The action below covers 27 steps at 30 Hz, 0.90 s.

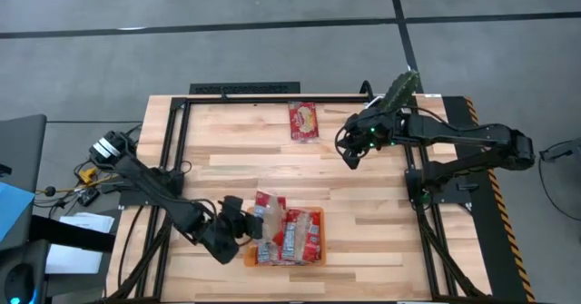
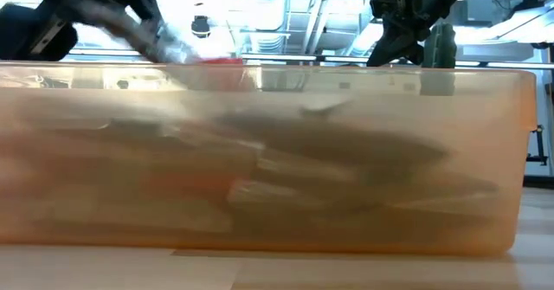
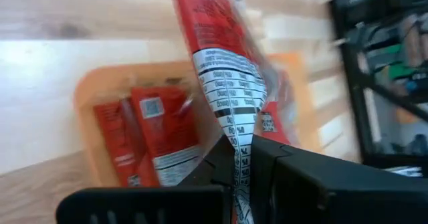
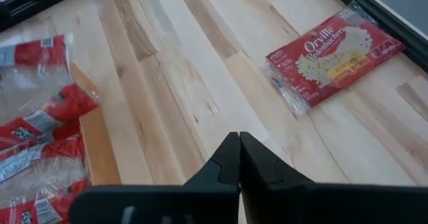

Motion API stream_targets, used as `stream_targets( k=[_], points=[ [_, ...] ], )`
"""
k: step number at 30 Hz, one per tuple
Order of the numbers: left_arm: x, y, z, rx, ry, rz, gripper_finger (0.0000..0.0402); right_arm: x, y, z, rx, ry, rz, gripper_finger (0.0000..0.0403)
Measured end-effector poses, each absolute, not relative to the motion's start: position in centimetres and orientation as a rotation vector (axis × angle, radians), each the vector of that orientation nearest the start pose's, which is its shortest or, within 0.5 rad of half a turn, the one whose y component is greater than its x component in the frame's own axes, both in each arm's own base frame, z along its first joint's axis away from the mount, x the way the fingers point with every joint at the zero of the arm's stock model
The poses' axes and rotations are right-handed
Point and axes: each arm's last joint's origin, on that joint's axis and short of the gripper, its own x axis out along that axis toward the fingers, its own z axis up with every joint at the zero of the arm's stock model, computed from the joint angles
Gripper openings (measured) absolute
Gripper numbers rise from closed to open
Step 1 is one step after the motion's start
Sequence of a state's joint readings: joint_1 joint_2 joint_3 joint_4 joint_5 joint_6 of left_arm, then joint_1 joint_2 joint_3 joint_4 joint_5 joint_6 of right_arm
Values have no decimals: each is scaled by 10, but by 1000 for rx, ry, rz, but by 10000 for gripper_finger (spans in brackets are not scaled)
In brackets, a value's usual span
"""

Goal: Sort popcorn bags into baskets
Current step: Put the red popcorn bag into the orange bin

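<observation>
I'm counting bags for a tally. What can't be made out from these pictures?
- Bags in the orange tray: overlapping in the high view, smeared through the tray wall in the low view; no count possible.
- Held bag: front faces away in the left wrist view.
- Lone bag: small print too fine.

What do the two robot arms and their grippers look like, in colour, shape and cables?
Both arms are dark, nearly black, built of jointed segments. The left gripper has two blocky matte-black fingers. The right gripper has similar black fingers tapering to a point. Small green lights show near the right wrist, and black cables run along the left arm's base.
</observation>
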State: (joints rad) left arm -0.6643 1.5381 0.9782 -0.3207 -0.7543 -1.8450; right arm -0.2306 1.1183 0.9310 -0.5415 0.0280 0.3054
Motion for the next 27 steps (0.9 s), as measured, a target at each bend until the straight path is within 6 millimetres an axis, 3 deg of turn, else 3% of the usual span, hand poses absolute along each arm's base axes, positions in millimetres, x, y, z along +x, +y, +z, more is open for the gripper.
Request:
stream_targets(
  k=[9,19,22,27],
  points=[
    [257,-196,193,-1284,432,608,1,222,-53,289,365,693,-357,34],
    [264,-194,194,-1375,462,586,6,221,-53,289,341,701,-349,17],
    [270,-191,196,-1389,473,557,32,222,-53,289,340,702,-349,24],
    [276,-186,198,-1378,489,528,110,222,-53,289,339,701,-348,39]
  ],
)
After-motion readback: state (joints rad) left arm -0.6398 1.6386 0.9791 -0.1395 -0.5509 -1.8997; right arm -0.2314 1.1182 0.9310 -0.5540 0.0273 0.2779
